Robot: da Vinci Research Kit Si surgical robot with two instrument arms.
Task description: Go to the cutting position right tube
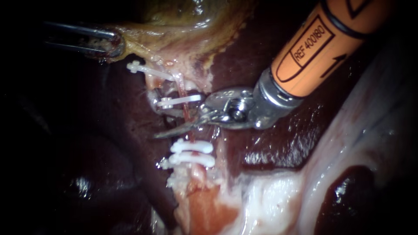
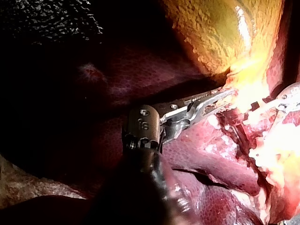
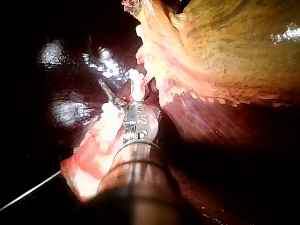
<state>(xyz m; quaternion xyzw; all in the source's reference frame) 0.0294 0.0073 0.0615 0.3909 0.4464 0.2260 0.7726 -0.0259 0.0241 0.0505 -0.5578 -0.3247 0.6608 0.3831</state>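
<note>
Orange-shafted right instrument (image 1: 167, 119) looks about in position: blades open, straddling thin red tube (image 1: 186, 114) between white plastic clips (image 1: 191, 146), gripping nothing.

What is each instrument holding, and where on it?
Left instrument grips the gallbladder by its narrow end. Right instrument holds nothing; its blades stand open at the tube.

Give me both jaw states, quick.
Left instrument: shut on the gallbladder.
Right instrument: blades open, tube between them, not gripped.
</note>
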